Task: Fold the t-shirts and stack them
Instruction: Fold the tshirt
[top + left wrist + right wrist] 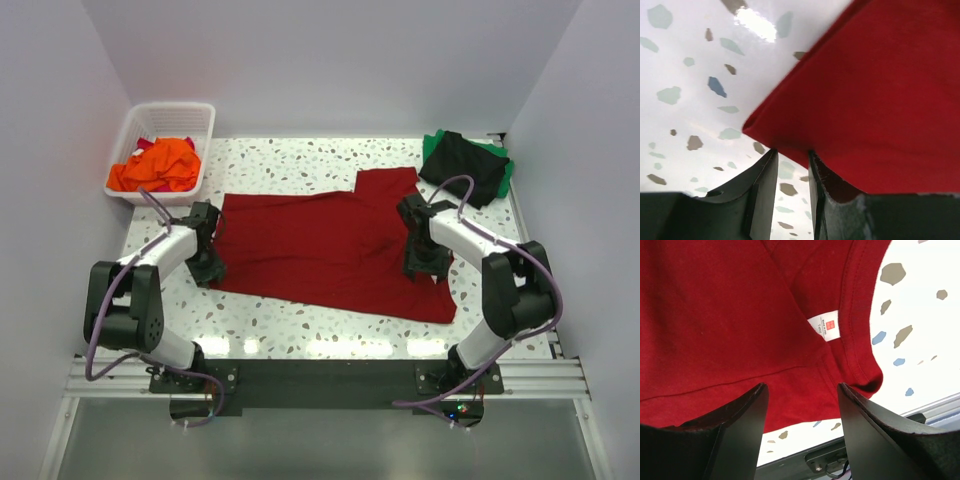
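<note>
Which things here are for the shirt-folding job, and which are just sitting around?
For the job:
dark red t-shirt, spread flat
orange t-shirt, in the white basket
black t-shirt, lying on the green t-shirt

Just sitting around:
white basket, only holding shirts
speckled table, under everything

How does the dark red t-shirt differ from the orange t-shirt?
The dark red t-shirt lies spread flat on the table; the orange t-shirt is bunched up in the white basket. The dark red t-shirt covers a wide area; the orange t-shirt is a small heap. Both are plain-coloured.
</note>
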`<state>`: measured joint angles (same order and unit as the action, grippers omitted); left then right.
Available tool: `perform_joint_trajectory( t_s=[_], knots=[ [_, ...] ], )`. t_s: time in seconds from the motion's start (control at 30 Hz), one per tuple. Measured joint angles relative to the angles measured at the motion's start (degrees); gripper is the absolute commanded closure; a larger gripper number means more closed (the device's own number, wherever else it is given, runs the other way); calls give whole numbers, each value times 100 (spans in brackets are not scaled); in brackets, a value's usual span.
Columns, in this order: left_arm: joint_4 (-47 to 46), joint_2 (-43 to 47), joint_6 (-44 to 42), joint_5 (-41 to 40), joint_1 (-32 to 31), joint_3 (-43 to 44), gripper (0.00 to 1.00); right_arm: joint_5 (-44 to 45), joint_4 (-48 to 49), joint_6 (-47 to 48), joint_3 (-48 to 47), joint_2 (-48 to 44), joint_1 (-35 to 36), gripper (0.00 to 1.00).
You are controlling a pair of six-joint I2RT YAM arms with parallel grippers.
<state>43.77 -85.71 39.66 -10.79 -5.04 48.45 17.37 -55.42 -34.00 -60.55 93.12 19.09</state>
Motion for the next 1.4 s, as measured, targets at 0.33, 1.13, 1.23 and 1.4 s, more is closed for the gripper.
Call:
perform_joint_trajectory(
  t_s=[0.33, 1.13, 1.23, 1.4],
  knots=[
    [247, -245, 321, -317, -15, -37, 63, -153, 103, 4, 197, 247, 0, 39],
    [2059, -201, 1029, -214, -37, 197, 69, -173, 160, 9, 177, 459, 2, 41],
    [2245, -59, 994, -363, -42, 713, 69, -52, 22, 7, 66, 387, 0, 40],
    [2061, 385, 717, -588, -50, 1604, 63, 210, -278, 0, -505, -39, 0, 39]
  ],
)
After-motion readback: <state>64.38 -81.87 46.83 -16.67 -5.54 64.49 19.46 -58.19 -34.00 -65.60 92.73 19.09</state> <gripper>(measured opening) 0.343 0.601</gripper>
